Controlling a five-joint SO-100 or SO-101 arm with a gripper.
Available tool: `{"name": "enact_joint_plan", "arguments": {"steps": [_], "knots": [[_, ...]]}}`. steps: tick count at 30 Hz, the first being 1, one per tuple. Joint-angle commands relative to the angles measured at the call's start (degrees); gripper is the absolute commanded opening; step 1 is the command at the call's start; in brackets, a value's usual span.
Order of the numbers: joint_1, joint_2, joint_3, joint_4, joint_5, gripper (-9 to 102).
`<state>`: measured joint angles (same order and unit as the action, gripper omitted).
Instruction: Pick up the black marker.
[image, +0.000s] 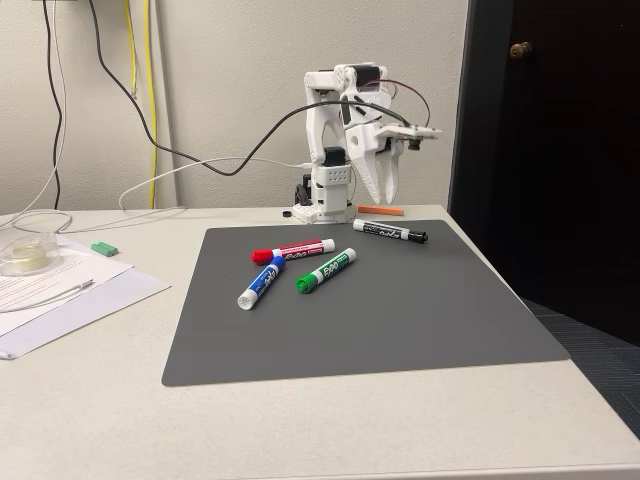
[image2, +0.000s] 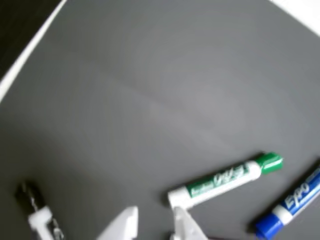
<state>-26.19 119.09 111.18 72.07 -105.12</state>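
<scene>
The black marker, a white barrel with a black cap, lies flat near the back right of the grey mat. My gripper hangs just behind and above it, fingers pointing down, slightly open and holding nothing. In the wrist view the black marker sits at the lower left, blurred and partly cut off. The two white fingertips of the gripper rise from the bottom edge to its right, clear of it.
Red, blue and green markers lie mid-mat; the green marker and blue marker are also in the wrist view. An orange stick lies by the arm's base. Papers and a small dish sit on the left. The table's right edge is close.
</scene>
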Motion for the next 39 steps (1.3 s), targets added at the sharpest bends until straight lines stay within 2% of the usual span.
{"name": "enact_joint_plan", "arguments": {"steps": [1,7,14,19,24,28,39], "knots": [[-0.97,2.55,-0.26,2.46,-2.55,10],[-2.72,6.42,1.93,6.77,-6.50,11],[-2.72,17.05,15.91,2.55,-8.88,11],[-2.64,15.47,16.35,4.75,-12.66,10],[-4.92,12.57,16.35,4.83,-12.83,0],[-6.68,9.14,16.61,4.39,-12.48,0],[-7.38,12.57,27.86,-3.60,-12.13,1]]}}
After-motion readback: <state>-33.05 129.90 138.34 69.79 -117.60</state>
